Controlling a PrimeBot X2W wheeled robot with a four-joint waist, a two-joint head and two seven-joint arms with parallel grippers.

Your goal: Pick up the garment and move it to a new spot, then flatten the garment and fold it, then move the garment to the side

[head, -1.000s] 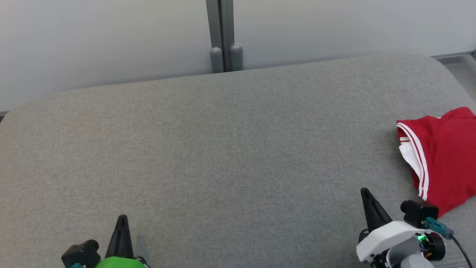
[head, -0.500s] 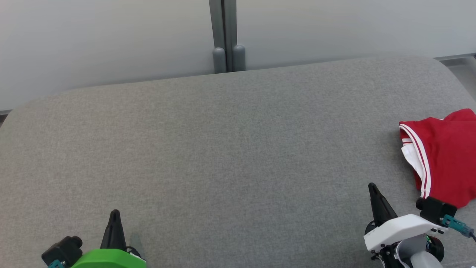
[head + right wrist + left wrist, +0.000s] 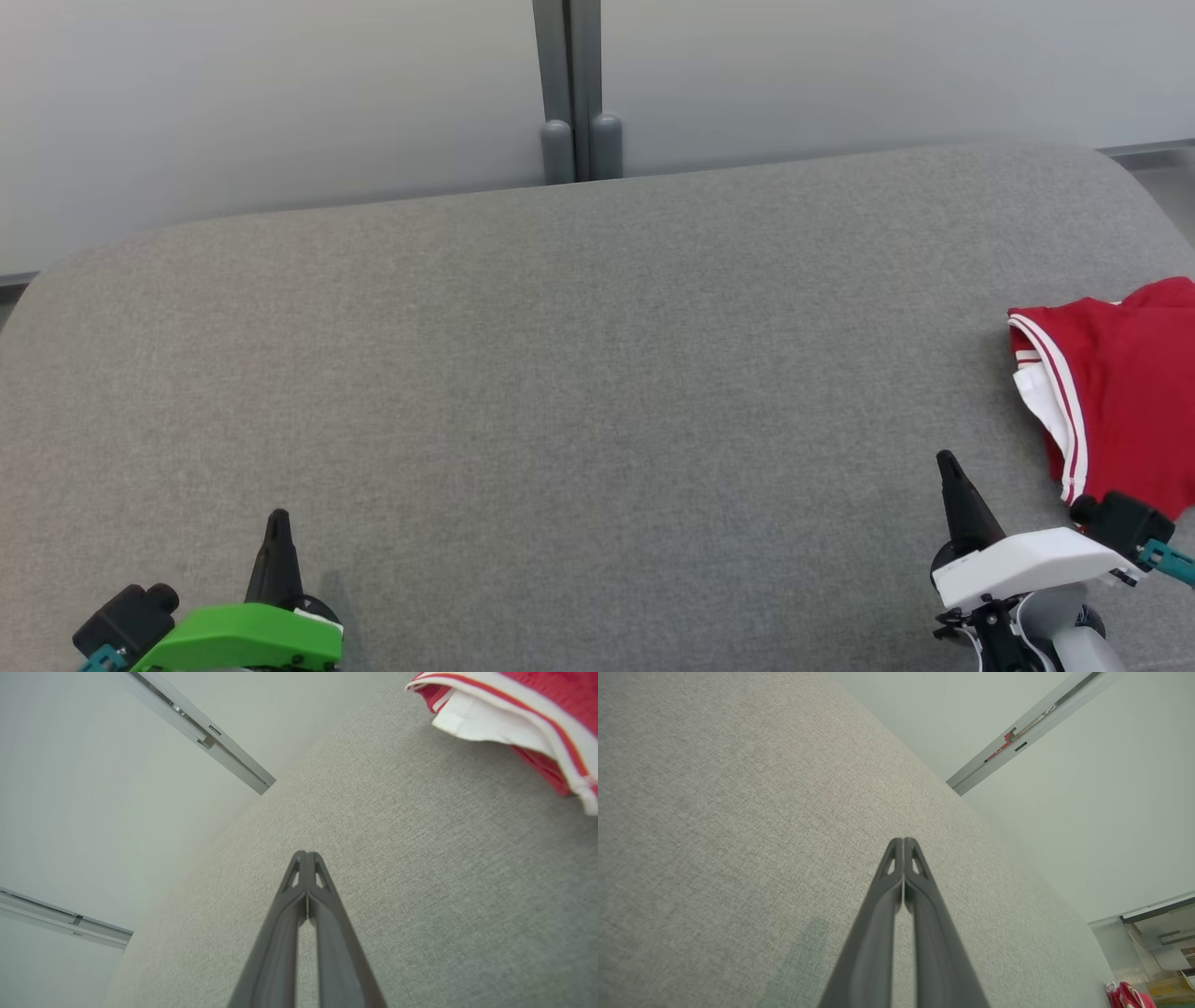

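The garment [image 3: 1120,401] is red with white stripes and a white inner layer, lying folded at the right edge of the grey padded surface [image 3: 579,373]. It also appears in the right wrist view, where the garment [image 3: 523,714] sits at the upper right, and as a small red patch of garment [image 3: 1127,996] in the left wrist view. My right gripper [image 3: 948,459] is shut and empty, a short way left of the garment's near corner. My left gripper [image 3: 277,516] is shut and empty at the lower left, far from the cloth.
A pale wall with a grey vertical post [image 3: 571,93] stands behind the surface's far edge. The surface's rounded corners lie at the far left and far right. Shelving with boxes [image 3: 1167,970] shows beyond the right end.
The head camera has shifted slightly. My left gripper has moved a little left and farther out, my right gripper a little right and farther out. The garment stays put.
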